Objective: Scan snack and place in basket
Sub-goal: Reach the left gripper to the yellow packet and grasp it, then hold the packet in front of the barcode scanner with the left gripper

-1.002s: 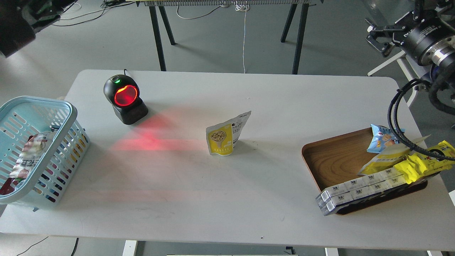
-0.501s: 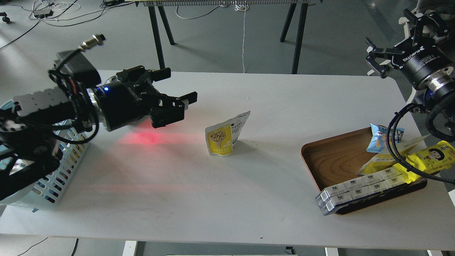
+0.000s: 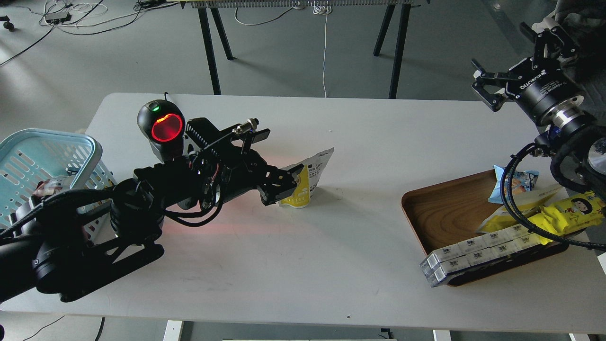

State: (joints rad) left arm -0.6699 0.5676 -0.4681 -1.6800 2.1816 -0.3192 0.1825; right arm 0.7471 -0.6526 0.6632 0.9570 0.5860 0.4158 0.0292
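Observation:
The snack (image 3: pixel 315 173), a yellow and white stand-up pouch, stands upright near the middle of the white table. My left gripper (image 3: pixel 287 183) reaches in from the left and is open, with its fingers at the pouch's left side and covering part of the pouch's front. The light blue basket (image 3: pixel 90 148) stands at the table's left edge, partly behind my left arm, with a packet inside. My right gripper (image 3: pixel 503 57) is open and empty, held high above the table's far right corner.
A black barcode scanner (image 3: pixel 163 127) with a glowing red window stands behind my left arm and casts red light on the table. A brown wooden tray (image 3: pixel 442 208) at the right holds a blue packet (image 3: pixel 515 182), a yellow cartoon-face wrapper (image 3: pixel 574 208) and white boxes (image 3: pixel 473 255).
My left arm came in from the left, swung down past the scanner and reached the pouch's left side. My right gripper shifted slightly left. The pouch has not moved.

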